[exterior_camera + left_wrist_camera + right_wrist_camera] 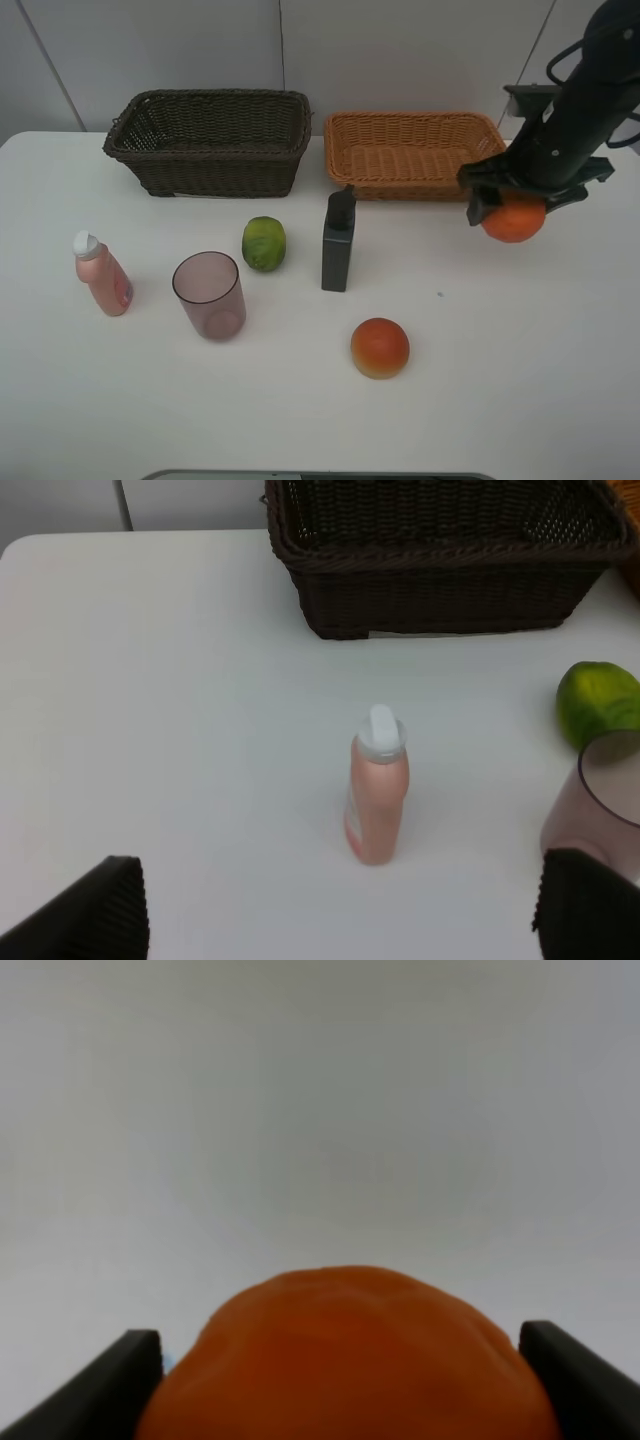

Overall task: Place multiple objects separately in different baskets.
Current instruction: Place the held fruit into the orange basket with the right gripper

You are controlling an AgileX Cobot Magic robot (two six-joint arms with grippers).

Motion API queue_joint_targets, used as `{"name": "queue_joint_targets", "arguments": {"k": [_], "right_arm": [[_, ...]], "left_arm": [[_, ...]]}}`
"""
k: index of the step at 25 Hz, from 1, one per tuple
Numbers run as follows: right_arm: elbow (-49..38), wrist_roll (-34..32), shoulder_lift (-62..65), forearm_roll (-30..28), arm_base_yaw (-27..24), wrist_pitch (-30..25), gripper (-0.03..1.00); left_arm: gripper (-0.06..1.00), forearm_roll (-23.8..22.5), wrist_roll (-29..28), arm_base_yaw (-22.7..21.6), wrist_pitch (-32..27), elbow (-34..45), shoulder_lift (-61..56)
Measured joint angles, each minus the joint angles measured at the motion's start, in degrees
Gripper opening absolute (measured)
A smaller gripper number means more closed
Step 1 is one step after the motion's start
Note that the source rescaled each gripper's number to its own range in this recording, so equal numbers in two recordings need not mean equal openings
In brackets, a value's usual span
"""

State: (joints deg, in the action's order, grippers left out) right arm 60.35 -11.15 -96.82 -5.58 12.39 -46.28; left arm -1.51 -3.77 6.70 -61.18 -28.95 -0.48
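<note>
Holding: the right end effector (514,205) has its fingers partway closed on both sides of the orange mandarin (515,222).
Mandarin's place: by the near right corner of the orange-tan basket (400,185), outside its rim; whether it touches the tabletop (500,400) cannot be told.
Left end effector (340,915): spread wide, gripping nothing, facing the pink bottle (100,275) from the near side.
Pink bottle: upright with its white cap on, at the left of the tabletop, well apart from both baskets.
Mauve cup (209,295): upright, mouth up, just right of the pink bottle.
Green fruit (264,243): beyond the cup, in front of the dark brown basket (215,165).
Dark grey bottle (338,245): upright, between the green fruit and the orange-tan basket's near left corner.
Red-orange fruit (380,347): alone on the near tabletop, in front of the grey bottle.
Baskets: side by side at the far edge, dark brown one on the left.
</note>
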Motion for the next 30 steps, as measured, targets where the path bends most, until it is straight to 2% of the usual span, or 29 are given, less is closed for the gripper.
{"name": "queue_joint_targets", "arguments": {"k": [4,11,20,27,30], "right_arm": [[1.79,0.0,3.37,0.0,0.58,-2.2,0.54],[12.06,0.0,2.43,-2.17,1.87,-5.72,0.54],[30.51,0.04,-11.98,-2.97,1.87,-10.31,0.54],[43.35,0.04,-23.9,-5.11,1.87,-10.91,0.54],[46.31,0.04,-27.42,-5.37,1.8,-10.66,0.54]], "left_arm": [[0.99,0.0,0.0,0.0,0.0,0.0,0.0],[0.99,0.0,0.0,0.0,0.0,0.0,0.0],[0.99,0.0,0.0,0.0,0.0,0.0,0.0],[0.99,0.0,0.0,0.0,0.0,0.0,0.0],[0.99,0.0,0.0,0.0,0.0,0.0,0.0]]}}
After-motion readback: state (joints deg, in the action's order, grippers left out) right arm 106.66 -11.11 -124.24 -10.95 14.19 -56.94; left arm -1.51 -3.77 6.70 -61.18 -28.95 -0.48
